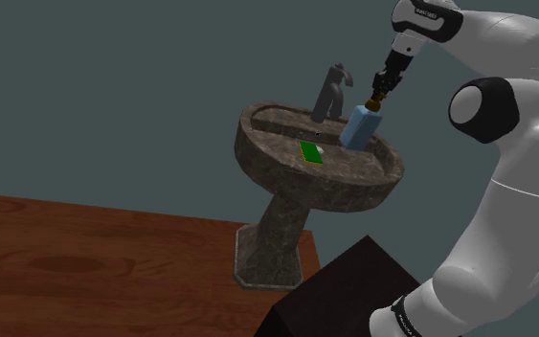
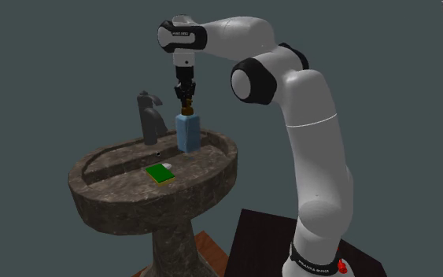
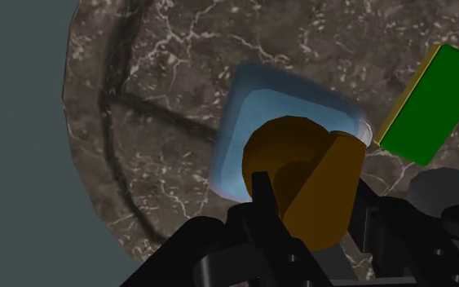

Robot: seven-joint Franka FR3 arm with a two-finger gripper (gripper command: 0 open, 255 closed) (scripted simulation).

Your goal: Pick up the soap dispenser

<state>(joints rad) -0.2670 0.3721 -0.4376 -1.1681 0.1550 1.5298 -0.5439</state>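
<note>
Flat grey-teal wall (image 1: 114, 77) at the far side, light dim and even. Reddish-brown wood-grain floor (image 1: 85, 258) near left. Dark brown veined marble pedestal sink (image 1: 281, 225) stands on the floor, with a dark grey faucet (image 1: 330, 94) at its far rim.
</note>
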